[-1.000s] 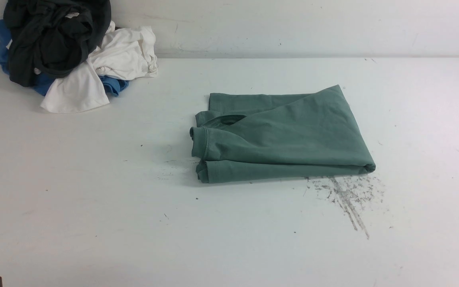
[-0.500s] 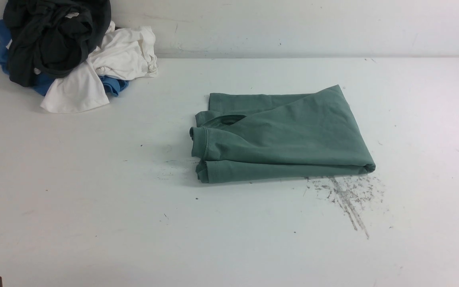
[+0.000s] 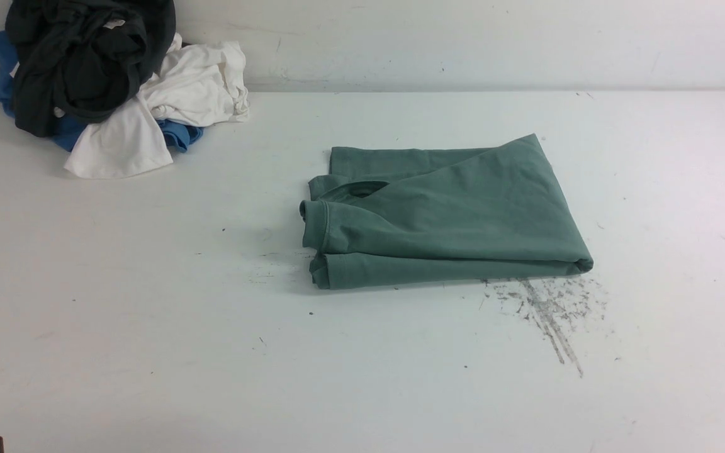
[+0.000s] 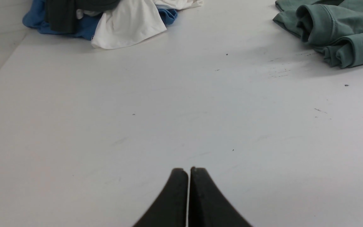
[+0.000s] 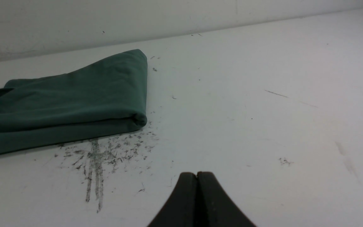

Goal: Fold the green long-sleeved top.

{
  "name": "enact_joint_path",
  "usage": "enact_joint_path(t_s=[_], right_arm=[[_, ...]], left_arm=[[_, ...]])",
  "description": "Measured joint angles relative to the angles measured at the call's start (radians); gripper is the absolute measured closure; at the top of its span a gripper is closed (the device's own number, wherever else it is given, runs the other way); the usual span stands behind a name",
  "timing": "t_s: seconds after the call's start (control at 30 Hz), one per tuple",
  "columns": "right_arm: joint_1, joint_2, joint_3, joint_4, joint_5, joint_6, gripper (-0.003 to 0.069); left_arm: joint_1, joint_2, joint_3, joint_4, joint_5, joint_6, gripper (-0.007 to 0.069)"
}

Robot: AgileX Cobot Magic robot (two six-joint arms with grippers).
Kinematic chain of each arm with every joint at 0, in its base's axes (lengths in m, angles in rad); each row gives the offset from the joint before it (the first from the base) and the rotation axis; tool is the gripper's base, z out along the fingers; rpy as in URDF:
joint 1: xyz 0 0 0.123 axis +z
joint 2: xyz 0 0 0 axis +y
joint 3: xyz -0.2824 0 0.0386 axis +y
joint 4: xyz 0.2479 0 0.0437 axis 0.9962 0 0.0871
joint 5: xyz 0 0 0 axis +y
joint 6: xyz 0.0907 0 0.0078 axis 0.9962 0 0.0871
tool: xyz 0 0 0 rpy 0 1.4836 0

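**Both tools closed and empty; folded green top lies flat mid-tabletop**

The left tool (image 4: 187,171) has its two black fingers pressed together, tips meeting, with nothing between them. It hangs well above bare white tabletop (image 4: 137,126) and touches no cloth. The right tool (image 5: 197,175) is the same: fingers fully together, empty, above bare tabletop near a patch of dark scuff marks (image 5: 106,154).

Well ahead of both tools lies the green long-sleeved top (image 3: 444,214), folded into a compact, roughly rectangular bundle a little right of the tabletop's centre in the front view. Its long axis runs left to right across the tabletop. The rounded folded end points to the right; the layered open edges, with a ribbed band (image 3: 313,225) curling up, face left. The scuff marks (image 3: 548,308) sit just in front of its right near corner.

At the far left corner, against the wall, a heap of other clothes rests well apart from the top: a black garment (image 3: 79,63) on top, a white garment (image 3: 167,100) spreading out to the right, and a blue garment (image 3: 180,135) showing beneath.
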Motion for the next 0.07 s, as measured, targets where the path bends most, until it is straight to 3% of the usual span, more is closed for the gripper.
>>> enact_joint_path(t_s=[0.07], right_arm=[[0.0, 0.0, 0.0, 0.0, 0.0, 0.0, 0.0673]], left_arm=[[0.0, 0.0, 0.0, 0.0, 0.0, 0.0, 0.0631]])
